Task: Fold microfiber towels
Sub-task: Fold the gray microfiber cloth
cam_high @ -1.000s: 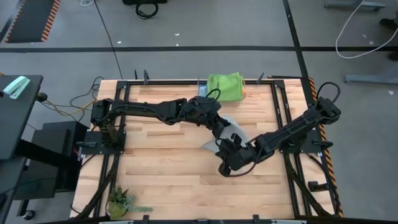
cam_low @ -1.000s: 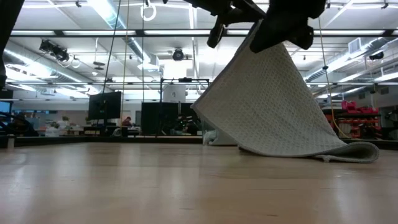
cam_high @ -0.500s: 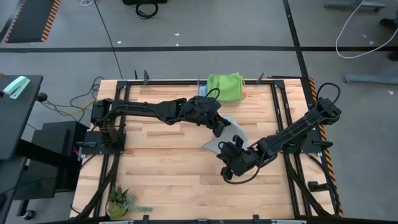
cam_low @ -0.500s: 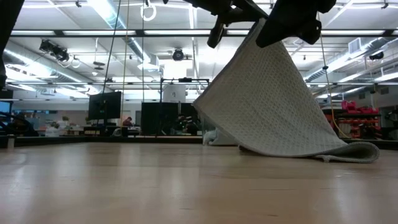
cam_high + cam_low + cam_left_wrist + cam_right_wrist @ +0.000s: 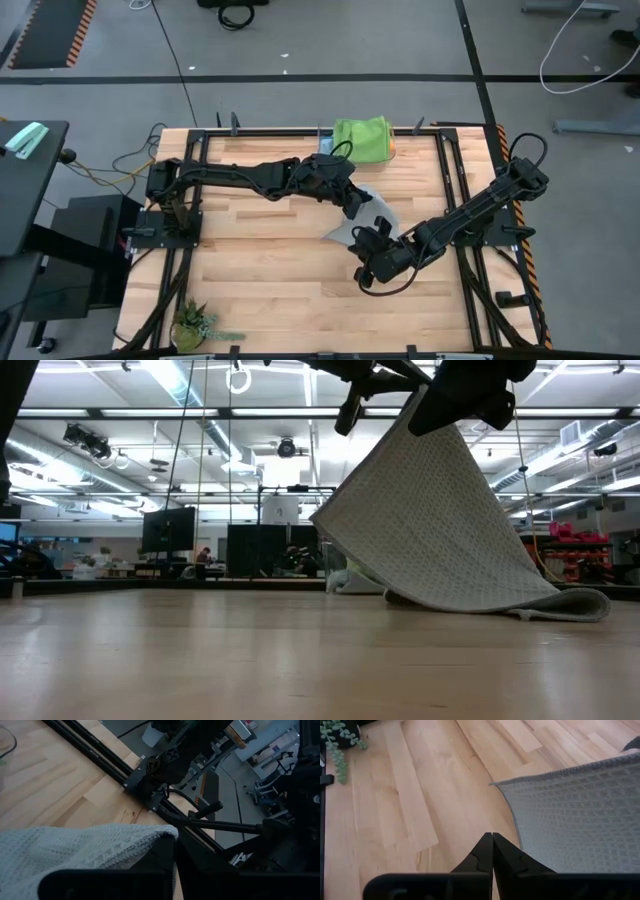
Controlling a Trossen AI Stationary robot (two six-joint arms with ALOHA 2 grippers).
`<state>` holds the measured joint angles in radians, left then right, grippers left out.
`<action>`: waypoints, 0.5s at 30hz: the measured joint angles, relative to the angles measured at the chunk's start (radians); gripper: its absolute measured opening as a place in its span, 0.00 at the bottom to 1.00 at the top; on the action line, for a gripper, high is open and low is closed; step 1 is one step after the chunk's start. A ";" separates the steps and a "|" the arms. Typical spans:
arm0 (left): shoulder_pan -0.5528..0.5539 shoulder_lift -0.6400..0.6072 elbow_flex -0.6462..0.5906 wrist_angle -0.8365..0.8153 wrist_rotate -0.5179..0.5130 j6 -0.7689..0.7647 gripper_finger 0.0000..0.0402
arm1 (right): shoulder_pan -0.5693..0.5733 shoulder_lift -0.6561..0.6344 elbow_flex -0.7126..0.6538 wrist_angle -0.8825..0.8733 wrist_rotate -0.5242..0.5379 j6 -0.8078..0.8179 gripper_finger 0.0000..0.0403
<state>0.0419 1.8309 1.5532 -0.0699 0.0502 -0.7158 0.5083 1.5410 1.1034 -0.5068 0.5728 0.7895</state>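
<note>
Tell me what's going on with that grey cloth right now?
Right end effector shut, empty; left shut on grey cloth, lifted, far edge on table. Green cloth stacked aside. Nothing blocking.

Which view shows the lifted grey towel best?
The low view: the grey towel hangs from above, its lower edge lying on the table. The high view shows only a sliver between the arms; each wrist view shows one patch of its weave.

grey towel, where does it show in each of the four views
High view: grey towel at table centre-right, between both arms.
Low view: right of centre, hanging tent-like to the wood.
Left wrist view: lower left.
Right wrist view: right side.
Shared landmark: the wooden table, seen in all four.
</note>
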 joint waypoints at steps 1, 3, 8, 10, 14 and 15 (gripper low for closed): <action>0.000 0.000 0.000 0.000 0.000 0.000 0.06 | 0.000 0.000 0.000 0.000 0.000 0.000 0.02; -0.003 0.000 0.000 0.000 0.000 -0.001 0.10 | 0.000 0.000 0.000 0.000 0.000 -0.001 0.02; -0.007 0.000 0.000 0.000 0.000 -0.034 0.15 | 0.000 0.000 0.000 0.000 0.000 -0.006 0.03; -0.007 0.000 0.000 0.000 0.000 -0.033 0.16 | 0.000 0.000 0.000 0.000 0.000 -0.006 0.03; -0.007 0.000 0.000 0.000 0.000 -0.032 0.17 | 0.000 0.000 0.000 0.000 0.000 -0.007 0.03; -0.007 0.000 0.000 0.000 0.000 -0.033 0.17 | 0.000 0.000 0.000 0.000 0.000 -0.007 0.03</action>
<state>0.0353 1.8309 1.5532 -0.0704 0.0502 -0.7483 0.5083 1.5410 1.1034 -0.5068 0.5730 0.7826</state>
